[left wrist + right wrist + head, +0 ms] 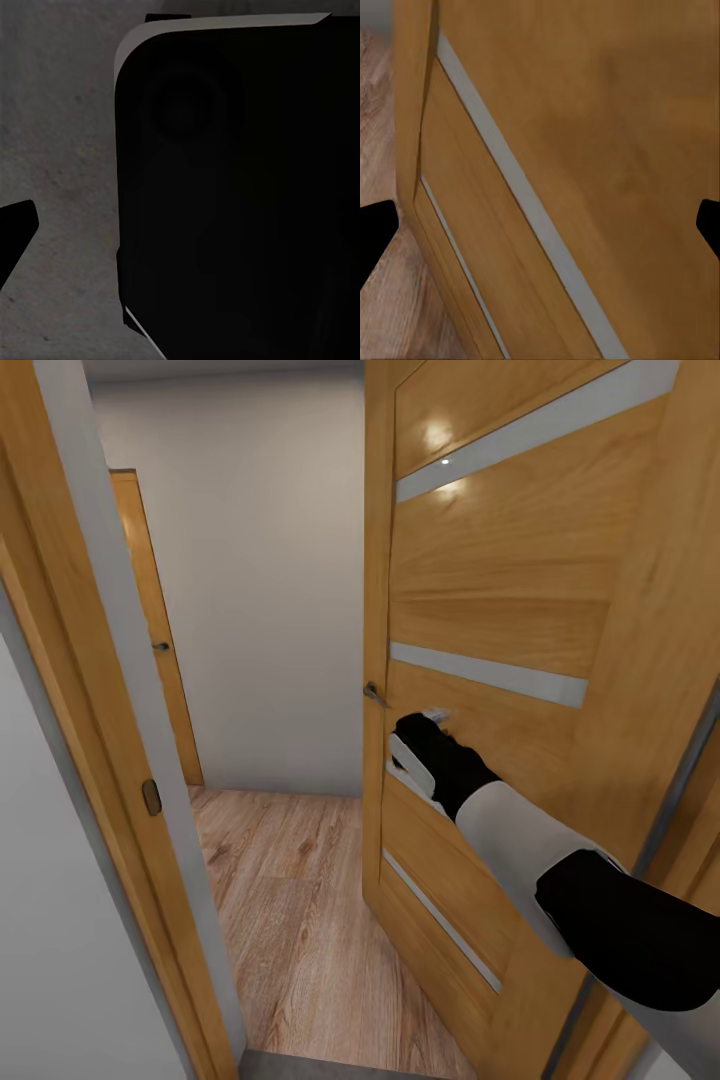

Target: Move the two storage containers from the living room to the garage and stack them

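Right tool (425, 732) against open wooden door (520, 610).

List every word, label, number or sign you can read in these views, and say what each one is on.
There is none to read.
The wooden door bears only plain pale inlaid strips and a metal handle, no lettering.
The door frame has a small dark metal plate with no marking legible.
The right gripper, against the door, shows no label.
The left wrist view has a dark body over grey concrete floor, unmarked.
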